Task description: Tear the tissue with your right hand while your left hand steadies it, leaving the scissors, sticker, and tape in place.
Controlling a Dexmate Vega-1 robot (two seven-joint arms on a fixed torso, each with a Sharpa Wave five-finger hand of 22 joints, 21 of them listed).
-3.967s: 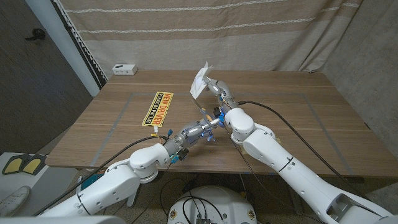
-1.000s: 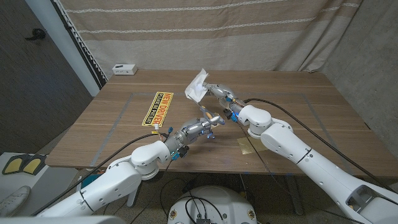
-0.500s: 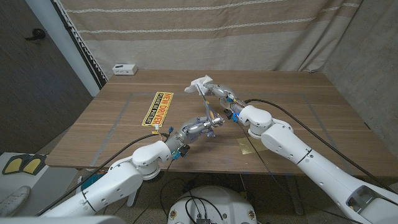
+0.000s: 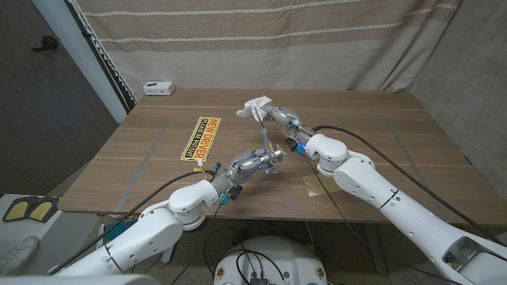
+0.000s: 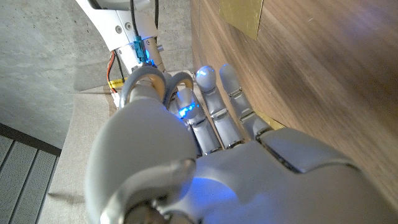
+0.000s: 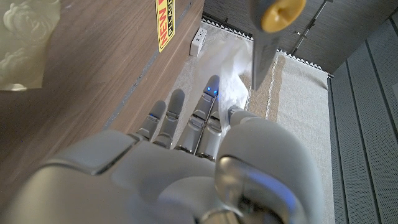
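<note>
R hand [image 4: 277, 119] sits just above frame centre in head view, raised off the table [image 4: 380, 150], fingertips clamped on the tissue [image 4: 258, 105]. The tissue is a small white crumpled wad, up in the air at upper centre and clear of the wood. In R wrist view the white tissue [image 6: 230, 68] shows just past the fingertips.

L hand [image 4: 257, 162] is at centre frame, below and slightly left of the R hand, and near it. It's grasping the scissors [image 4: 261, 141]. The blades stick up from it toward the tissue, tips close to the wad; can't tell if they touch. L wrist view has the grey handle loops [image 5: 149, 84] right by the fingers. R wrist view has a grey blade w/ yellow pivot [image 6: 264, 43] beside the tissue.

The yellow sticker [image 4: 201, 138] lies flat at centre-left, well apart from both hands. A tan square patch [image 4: 314, 184] lies on the wood lower right of centre, under the R arm; maybe tape, can't tell. A small white box [image 4: 158, 87] is at upper left on the table's far edge.
</note>
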